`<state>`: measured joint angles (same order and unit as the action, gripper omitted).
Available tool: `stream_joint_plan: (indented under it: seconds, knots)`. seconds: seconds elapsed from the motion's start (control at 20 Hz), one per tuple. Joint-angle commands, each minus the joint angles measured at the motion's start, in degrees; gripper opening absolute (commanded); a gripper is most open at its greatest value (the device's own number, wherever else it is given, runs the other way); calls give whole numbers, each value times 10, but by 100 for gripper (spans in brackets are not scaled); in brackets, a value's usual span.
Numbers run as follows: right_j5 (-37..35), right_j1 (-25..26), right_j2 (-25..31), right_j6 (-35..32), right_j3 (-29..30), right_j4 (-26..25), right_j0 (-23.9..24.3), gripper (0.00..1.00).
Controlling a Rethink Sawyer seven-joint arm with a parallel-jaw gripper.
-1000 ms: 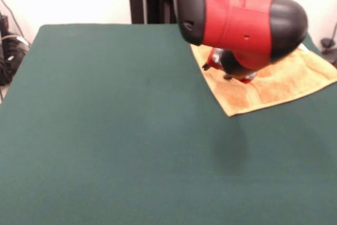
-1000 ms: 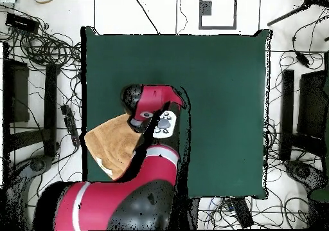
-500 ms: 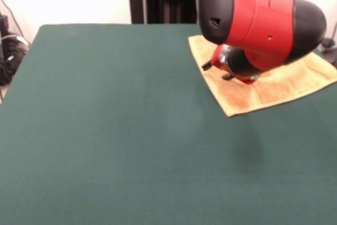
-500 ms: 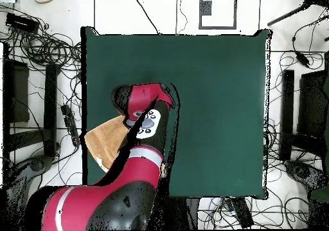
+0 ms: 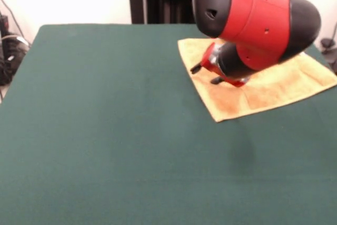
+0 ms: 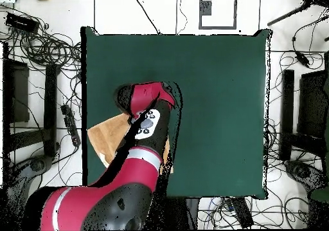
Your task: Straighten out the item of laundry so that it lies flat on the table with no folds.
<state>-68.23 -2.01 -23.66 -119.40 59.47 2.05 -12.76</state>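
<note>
A: Towel (image 5: 263, 90): orange-tan, it lies near a corner of the green worktop (image 5: 105, 130), by the far edge in the front view. We see one layer with straight near edges and a sharp near corner; no fold shows in the exposed part.

B: And the rest of it?

A: The red arm (image 5: 253, 19) hides the middle and far portion in both views, so we cannot confirm that the whole cloth is flat. We judge the task nearly done, with a check of the covered part left.

B: The tool (image 5: 205, 75)?

A: It sits low at the towel's surface. We see two small dark tips set slightly apart, but we cannot tell whether they pinch any fabric.

B: What differs from the earlier frames?

A: The towel's near corner has shifted inward along the worktop, and the tool has moved with it; we read this as dragging. In the overhead view the towel (image 6: 106, 135) now lies more fully on the worktop.
</note>
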Motion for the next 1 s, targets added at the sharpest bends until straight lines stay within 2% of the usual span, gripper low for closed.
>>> stream_joint_plan:
  seconds: [0.05, 1.0]
  knots:
    - [296, 115, -9, -134, -15, -83, 43, 100]
    - [296, 108, -7, -69, -15, -117, 60, 100]
